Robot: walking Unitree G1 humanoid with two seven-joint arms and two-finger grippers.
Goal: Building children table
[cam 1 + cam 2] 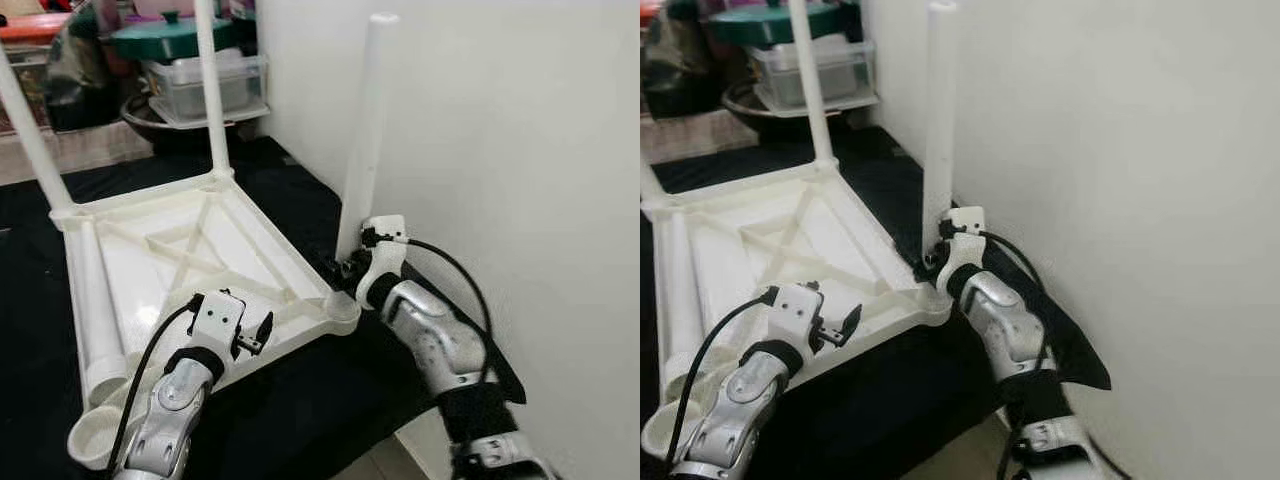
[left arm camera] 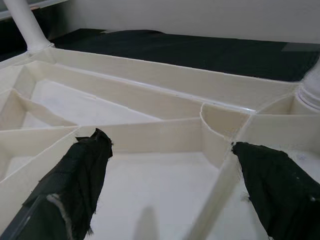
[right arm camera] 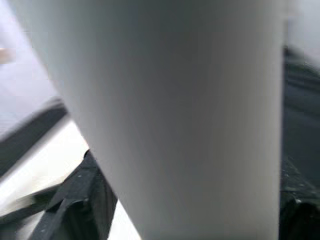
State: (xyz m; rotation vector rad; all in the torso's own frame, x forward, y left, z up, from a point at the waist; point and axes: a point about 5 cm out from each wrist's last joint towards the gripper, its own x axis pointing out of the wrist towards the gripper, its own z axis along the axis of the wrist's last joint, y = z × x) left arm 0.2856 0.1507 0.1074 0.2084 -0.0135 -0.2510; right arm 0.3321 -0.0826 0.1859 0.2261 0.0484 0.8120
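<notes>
A white table leg is held upright by the right tool beside the upturned tabletop; the left tool is spread wide over its ribs.

left tool hovers with fingers spread; right tool is clamped, arm bent.

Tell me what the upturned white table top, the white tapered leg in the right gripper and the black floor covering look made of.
Upturned white table top: apparently moulded plastic, glossy, with thin stiffening ribs underneath. White tapered leg in the right gripper: probably the same plastic, smooth, seamless, slight sheen. Black floor covering: seemingly fabric or felt, matte, with a loose edge by the wall.
</notes>
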